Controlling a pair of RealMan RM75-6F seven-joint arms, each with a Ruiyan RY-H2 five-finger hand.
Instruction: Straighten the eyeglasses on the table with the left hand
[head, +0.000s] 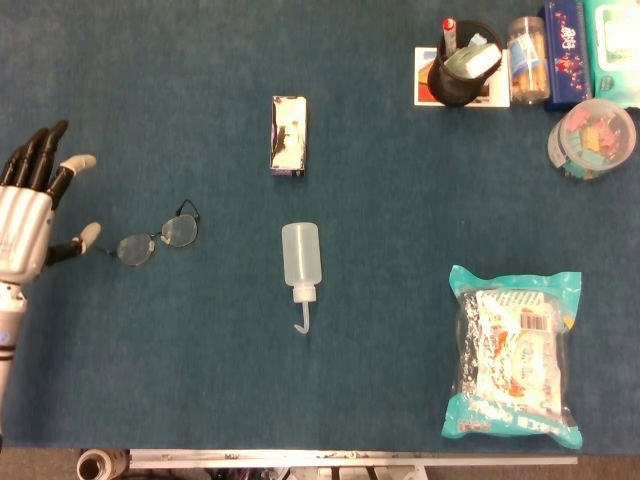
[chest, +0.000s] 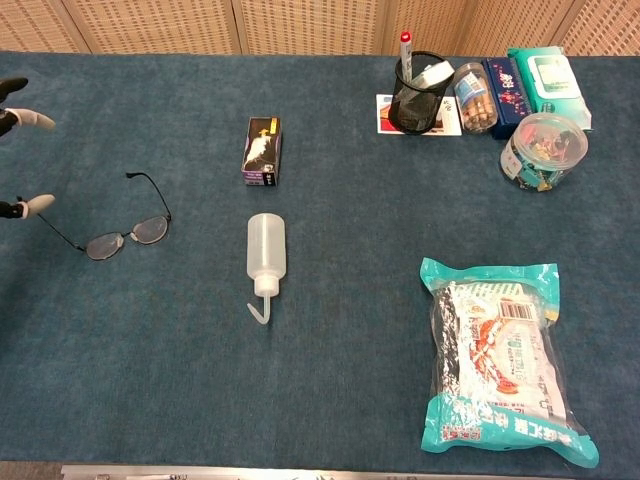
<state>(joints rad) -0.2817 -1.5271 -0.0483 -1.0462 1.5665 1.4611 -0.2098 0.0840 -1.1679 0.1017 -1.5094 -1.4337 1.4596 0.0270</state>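
The thin wire-framed eyeglasses (head: 156, 238) lie on the blue table cloth at the left, lenses slanting up to the right, both temples unfolded. In the chest view the eyeglasses (chest: 126, 237) show one temple arching back and the other running left. My left hand (head: 28, 215) is at the far left edge with its fingers spread and nothing in it. Its thumb tip sits right at the end of the left temple; a touch cannot be told. Only three fingertips (chest: 30, 204) of it, thumb included, show in the chest view. My right hand is out of both views.
A white squeeze bottle (head: 300, 262) lies mid-table, nozzle towards me, with a small box (head: 288, 135) behind it. A teal snack bag (head: 513, 355) lies at the front right. A mesh pen holder (head: 463, 65), jars and packs crowd the back right corner.
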